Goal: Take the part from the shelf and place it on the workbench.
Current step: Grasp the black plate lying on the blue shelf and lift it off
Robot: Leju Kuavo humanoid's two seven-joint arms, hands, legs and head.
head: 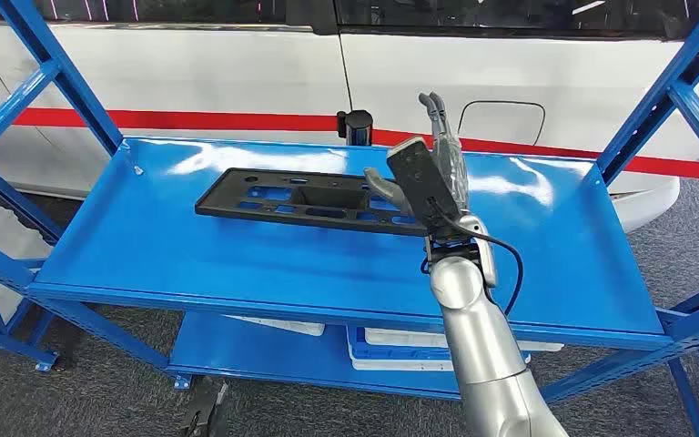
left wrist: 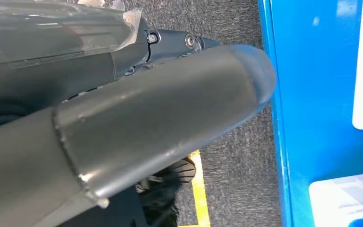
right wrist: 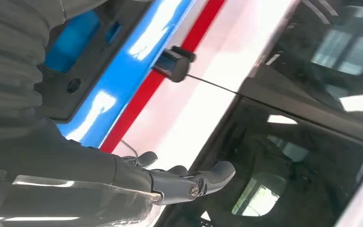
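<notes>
A flat black part (head: 309, 200) with several cut-outs lies on the blue shelf's top board (head: 191, 264), towards the back. My right hand (head: 437, 159) stands over the part's right end, its fingers stretched upward and apart, holding nothing; its thumb reaches down close to the part's edge. The right wrist view shows the same fingers (right wrist: 189, 182) spread in the air, with the part (right wrist: 71, 85) behind the hand's cover. My left hand (left wrist: 123, 127) hangs low beside the shelf with its thumb and fingers straight and nothing in them.
Blue slanted struts (head: 50, 82) frame both sides of the shelf. A black post (head: 357, 126) with a red belt stands behind it, before a white car. White bins (head: 400, 341) sit on the lower board (left wrist: 312, 94). A yellow line (left wrist: 199, 189) marks the grey floor.
</notes>
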